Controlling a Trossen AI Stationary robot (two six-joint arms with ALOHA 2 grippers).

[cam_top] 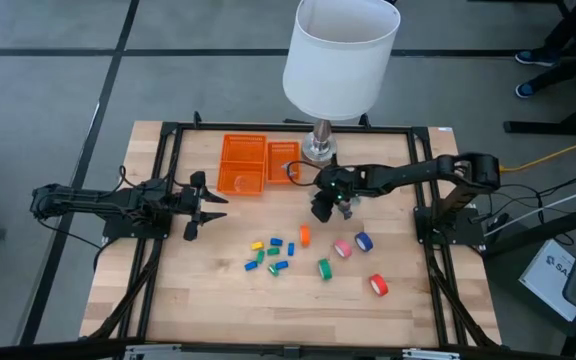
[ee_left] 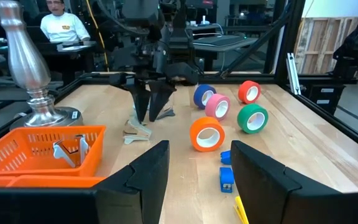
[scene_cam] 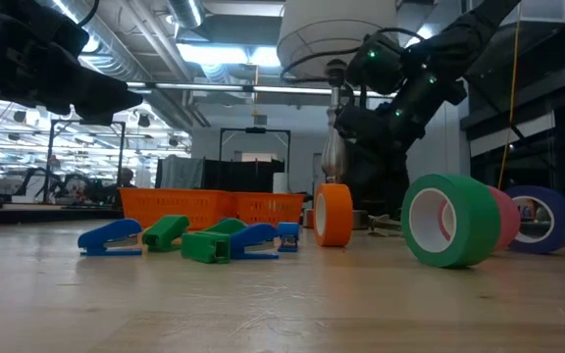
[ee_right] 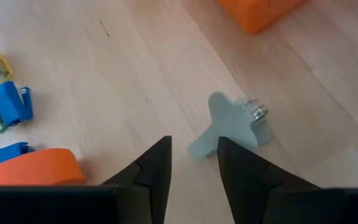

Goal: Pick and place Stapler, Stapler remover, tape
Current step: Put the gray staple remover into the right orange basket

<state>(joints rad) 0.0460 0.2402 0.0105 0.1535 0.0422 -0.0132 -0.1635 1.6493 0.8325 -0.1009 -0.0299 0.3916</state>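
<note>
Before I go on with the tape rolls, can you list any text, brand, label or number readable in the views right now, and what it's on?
"SA": the start of a cut-off word on a white sheet on the floor beside the table's right side, high view.
Blue tape roll: a printed label inside its core, low view, too blurred to read.
Nothing readable on the other tape rolls, the small staplers, the orange baskets or the lamp.

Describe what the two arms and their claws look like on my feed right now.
Both arms are dark, nearly black, built of slim jointed links with black cables running along them. The left claw has two broad, flat dark fingers tapering to blunt tips. The right claw has matching dark wedge-shaped fingers, and small green lights glow on its wrist housing. No markings are visible.
</note>
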